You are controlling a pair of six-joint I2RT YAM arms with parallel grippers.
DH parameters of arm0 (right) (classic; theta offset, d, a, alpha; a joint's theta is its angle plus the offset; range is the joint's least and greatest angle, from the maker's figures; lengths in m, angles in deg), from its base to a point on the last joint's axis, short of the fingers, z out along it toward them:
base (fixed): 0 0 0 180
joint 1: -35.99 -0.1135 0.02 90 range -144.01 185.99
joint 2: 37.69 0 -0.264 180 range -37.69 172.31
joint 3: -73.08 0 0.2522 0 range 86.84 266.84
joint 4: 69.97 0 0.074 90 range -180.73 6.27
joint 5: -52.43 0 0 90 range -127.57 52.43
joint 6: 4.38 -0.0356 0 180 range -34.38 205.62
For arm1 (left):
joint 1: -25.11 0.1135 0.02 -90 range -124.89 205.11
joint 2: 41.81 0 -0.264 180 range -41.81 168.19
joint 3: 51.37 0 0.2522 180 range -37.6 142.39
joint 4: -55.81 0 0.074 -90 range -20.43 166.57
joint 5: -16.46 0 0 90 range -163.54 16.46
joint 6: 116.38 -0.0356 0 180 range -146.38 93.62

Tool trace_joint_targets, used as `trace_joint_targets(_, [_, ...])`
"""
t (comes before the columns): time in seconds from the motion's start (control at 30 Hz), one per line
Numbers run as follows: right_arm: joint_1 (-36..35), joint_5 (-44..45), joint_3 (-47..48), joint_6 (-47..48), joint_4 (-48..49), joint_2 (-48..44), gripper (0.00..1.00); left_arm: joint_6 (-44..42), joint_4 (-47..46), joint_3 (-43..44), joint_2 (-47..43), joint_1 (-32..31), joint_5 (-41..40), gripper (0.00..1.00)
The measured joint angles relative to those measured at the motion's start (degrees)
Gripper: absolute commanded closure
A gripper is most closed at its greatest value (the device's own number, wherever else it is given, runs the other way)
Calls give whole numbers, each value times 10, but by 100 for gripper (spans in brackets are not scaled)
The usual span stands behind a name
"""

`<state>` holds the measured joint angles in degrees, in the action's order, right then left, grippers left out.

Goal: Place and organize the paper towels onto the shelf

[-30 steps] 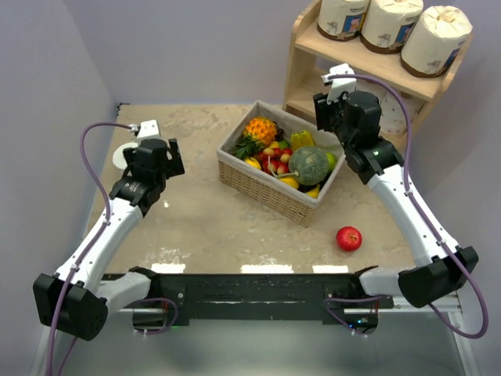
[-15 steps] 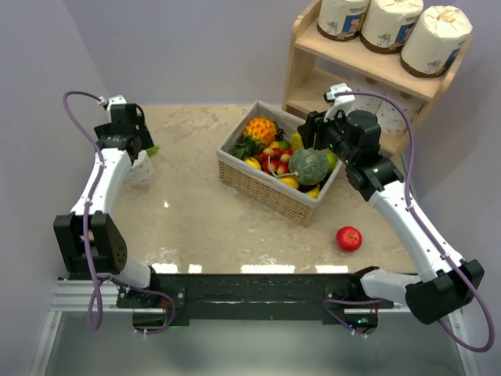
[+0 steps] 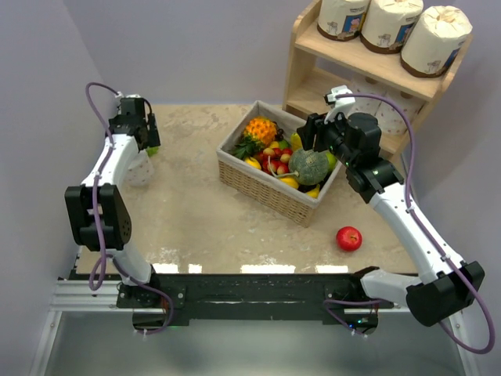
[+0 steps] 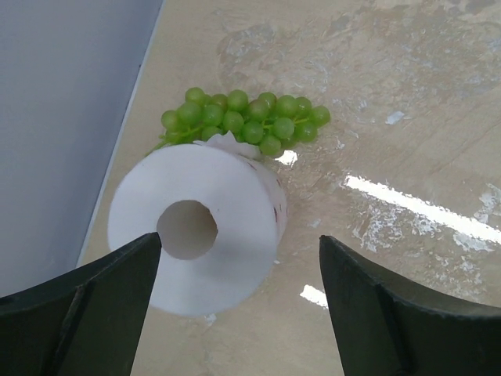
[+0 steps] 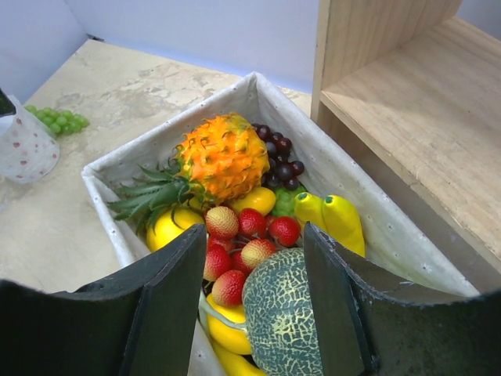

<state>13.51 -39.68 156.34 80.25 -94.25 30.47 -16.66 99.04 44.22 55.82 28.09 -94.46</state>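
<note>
Swung into the far-left corner, left gripper [image 4: 239, 270] gapes wide above 1 bare roll [image 4: 227, 196] left on the table [image 3: 235, 227] by grapes [image 4: 250, 117]; 3 wrapped rolls [image 3: 389, 23] already top the shelf [image 3: 301, 55]; right gripper [image 5: 254, 274] spread, empty.

The light wooden shelf [image 3: 301, 59] stands at about one o'clock on the surface [image 3: 211, 227]. Three cream-wrapped paper towels [image 3: 390, 23] with brown and blue bands stand upright in a row on its top tier. Bare white dotted rolls [image 3: 389, 117] sit on the lower tier, partly hidden. One more bare roll [image 4: 200, 227] stands on end at ten o'clock, with its core hole facing up.
</note>
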Motion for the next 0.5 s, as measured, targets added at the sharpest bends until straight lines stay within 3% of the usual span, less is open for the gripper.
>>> trace_joint_targets(0.33, [0,10,0,1,-1,0,43,-6,2,16,56,0,-3,19])
trace_joint_targets(0.5, [0,11,0,2,-3,0,43,-5,2,16,70,0,-2,27])
